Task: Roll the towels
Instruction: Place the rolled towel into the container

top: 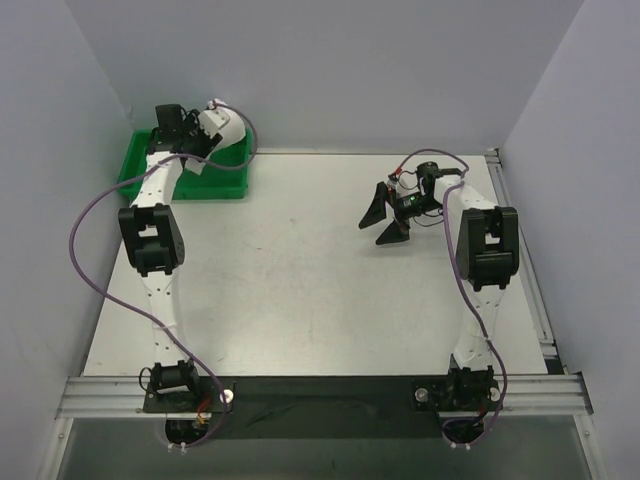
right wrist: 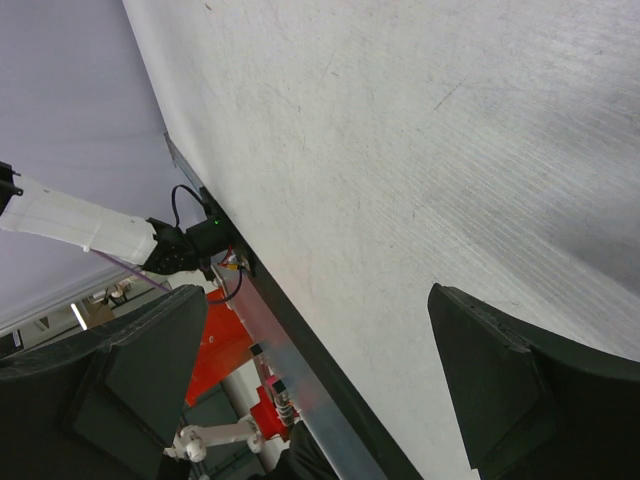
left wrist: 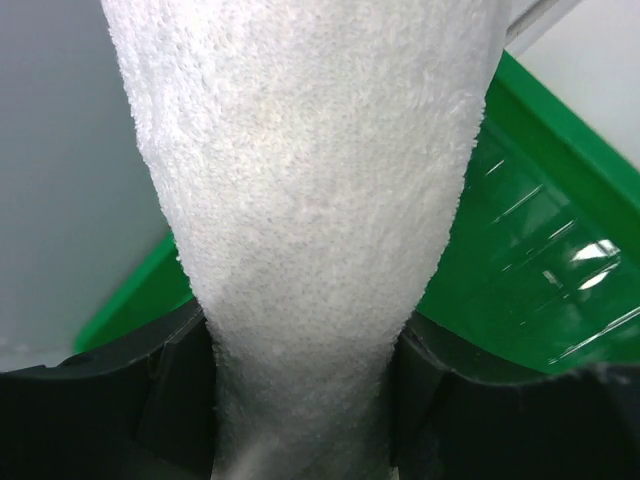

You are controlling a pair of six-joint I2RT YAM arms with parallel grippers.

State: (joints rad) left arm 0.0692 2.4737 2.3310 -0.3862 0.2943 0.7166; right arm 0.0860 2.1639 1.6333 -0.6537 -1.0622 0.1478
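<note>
**Operator:** Where was the towel [top: 222,128] at that moment?

**Observer:** In your left tool [top: 200,140], over the far-left corner of the table [top: 300,290]. Your left wrist camera showed the towel [left wrist: 310,200] as a thick white column of terry cloth, nubbly and soft. It narrowed where the tool's black fingers [left wrist: 140,410] pinched it from both sides, clamped firmly on the cloth.

**Operator:** And what was under it?

**Observer:** The green tray [left wrist: 540,270], made of smooth, glossy plastic with light glinting off its inner wall. From above, the towel looked like a rounded white bundle held over the tray's back edge. I couldn't tell whether it touched the tray.

**Operator:** What about the right side?

**Observer:** Your right tool [top: 388,218] hung just right of the middle of the table, well apart from the towel. Its jaws were spread wide and held nothing. Its wrist camera showed two dark, matte, wedge-shaped fingers [right wrist: 505,390]. Between them lay the table's pale, faintly scuffed surface, with a metal rail [right wrist: 300,370] along its edge.

**Operator:** Was there anything to read?

**Observer:** If there was any lettering on your arms, it was too small for me to make out. What stood out was the purple cables [top: 85,215] looping beside each white arm.
</note>
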